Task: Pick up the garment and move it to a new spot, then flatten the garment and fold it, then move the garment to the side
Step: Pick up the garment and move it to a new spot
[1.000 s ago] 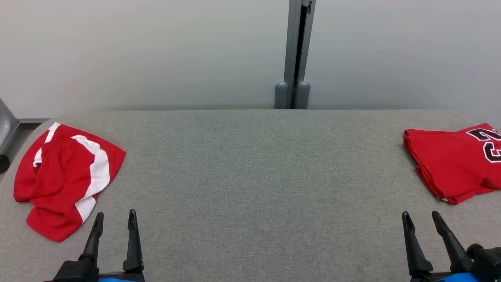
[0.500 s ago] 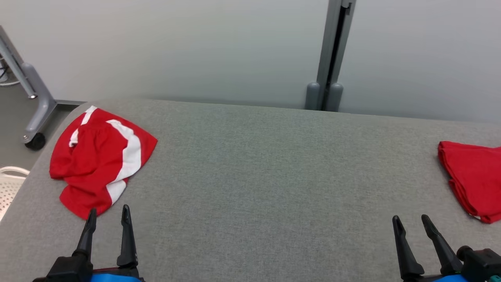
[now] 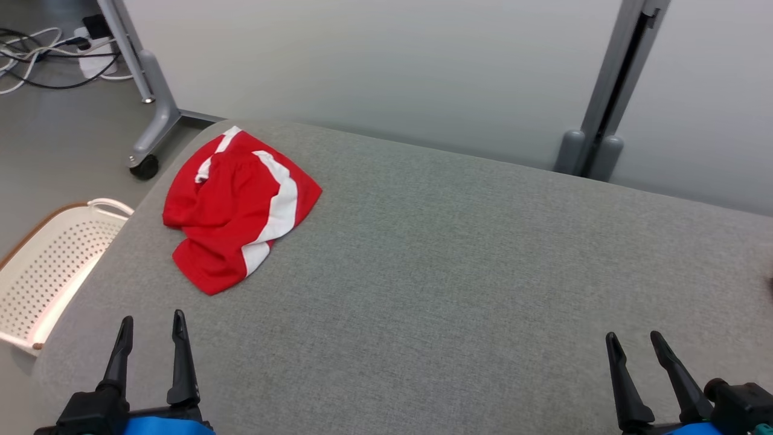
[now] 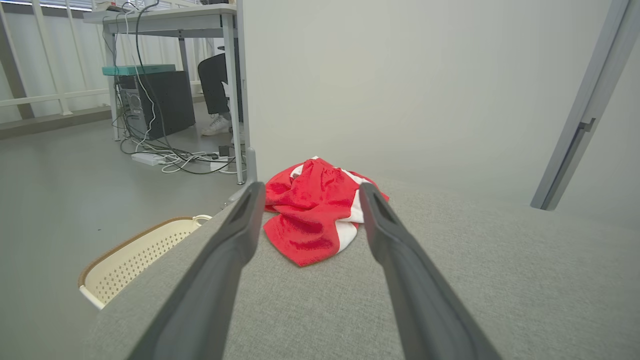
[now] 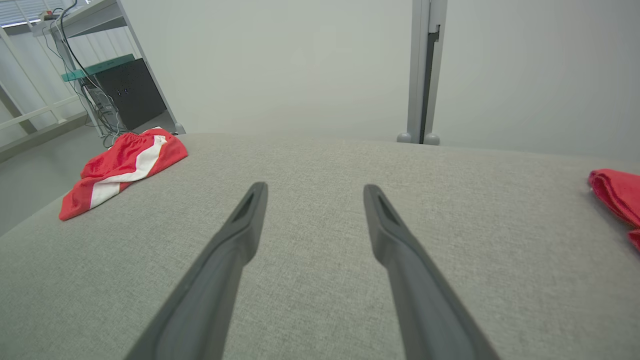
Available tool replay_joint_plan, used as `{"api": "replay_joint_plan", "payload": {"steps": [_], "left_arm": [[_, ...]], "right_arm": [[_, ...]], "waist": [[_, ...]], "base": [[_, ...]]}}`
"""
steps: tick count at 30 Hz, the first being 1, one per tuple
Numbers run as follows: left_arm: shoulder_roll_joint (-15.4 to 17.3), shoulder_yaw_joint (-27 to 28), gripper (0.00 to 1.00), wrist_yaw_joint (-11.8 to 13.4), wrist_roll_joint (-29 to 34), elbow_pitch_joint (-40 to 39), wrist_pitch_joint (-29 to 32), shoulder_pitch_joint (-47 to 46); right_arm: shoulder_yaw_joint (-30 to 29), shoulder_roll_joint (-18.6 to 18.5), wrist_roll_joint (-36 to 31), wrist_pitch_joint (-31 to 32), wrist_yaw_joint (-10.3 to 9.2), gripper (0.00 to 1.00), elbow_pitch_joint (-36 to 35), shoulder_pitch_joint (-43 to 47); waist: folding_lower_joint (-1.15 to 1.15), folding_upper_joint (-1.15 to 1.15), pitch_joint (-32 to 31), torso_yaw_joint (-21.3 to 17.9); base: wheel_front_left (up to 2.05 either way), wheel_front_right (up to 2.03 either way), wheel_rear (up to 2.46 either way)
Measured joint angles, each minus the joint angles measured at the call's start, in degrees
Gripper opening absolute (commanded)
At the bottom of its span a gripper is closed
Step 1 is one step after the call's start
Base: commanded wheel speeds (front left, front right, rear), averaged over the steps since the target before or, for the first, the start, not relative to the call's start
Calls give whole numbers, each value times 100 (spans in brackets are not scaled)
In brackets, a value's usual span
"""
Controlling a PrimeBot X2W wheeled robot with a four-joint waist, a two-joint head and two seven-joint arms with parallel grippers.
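Note:
A crumpled red garment (image 3: 238, 208) with white stripes lies near the far left corner of the grey padded table (image 3: 459, 266). It also appears ahead of the fingers in the left wrist view, garment (image 4: 312, 215), and far to the left in the right wrist view, garment (image 5: 120, 167). My left gripper (image 3: 152, 326) stands open at the table's near left, short of the garment, with nothing between its fingers. At the near right my right gripper (image 3: 634, 344) is open too and holds nothing.
A cream perforated basket (image 3: 45, 269) sits on the floor left of the table. Behind it are a wheeled grey frame leg (image 3: 148, 121) and cables (image 3: 36, 54). A second red folded cloth (image 5: 617, 197) lies at the table's right end. A grey post (image 3: 604, 96) stands against the wall.
The head camera has swung to the left, bringing the basket, frame leg and cables into view and the right-hand red cloth out of it. Both grippers stay open.

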Motion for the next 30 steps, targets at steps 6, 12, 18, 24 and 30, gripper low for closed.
{"api": "replay_joint_plan", "payload": {"steps": [6, 12, 18, 24, 30], "left_arm": [[33, 35, 100, 70, -23, -56, 18, 3], [60, 99, 100, 109, -87, -90, 18, 19], [78, 138, 100, 146, -123, -105, 16, 41], [86, 163, 100, 193, -159, -102, 16, 66], [120, 230, 100, 200, -252, -9, 14, -60]], "right_arm": [[-30, 1, -1, -16, 0, 100, 53, -21], [-29, 1, -24, -19, 0, 100, 81, -48], [-32, 1, -26, -23, 0, 100, 99, -53], [-4, 1, -37, -15, 0, 100, 99, -53], [29, 2, -104, 40, 0, 100, 36, -104]], "waist": [[0, 0, 48, 364], [0, 0, 108, 629], [0, -1, 127, 806], [0, 0, 147, 821], [-1, -1, 263, 668]], "base": [[0, 0, 0], [0, 0, 0], [0, 0, 0], [0, 0, 0], [0, 0, 0]]}}
